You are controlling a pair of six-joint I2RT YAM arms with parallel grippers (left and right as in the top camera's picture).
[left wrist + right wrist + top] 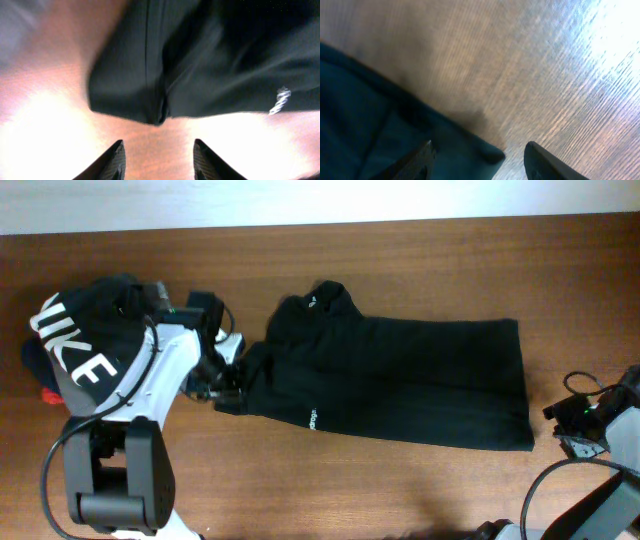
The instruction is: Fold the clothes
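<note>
The plain black soft-fabric T-shirt (400, 390) lay flat as a long band across the brown wooden worktop (400, 270). The left end effector (159, 161) and right end effector (477, 162) stood spread and empty at its opposite ends, apparently positioned to grip for the next fold.

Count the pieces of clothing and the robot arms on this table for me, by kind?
Plain black T-shirt: 1
Black top with big white letters: 1
Robot arms: 2
Total: more than 4, with the navy and red clothes in the pile at left
</note>
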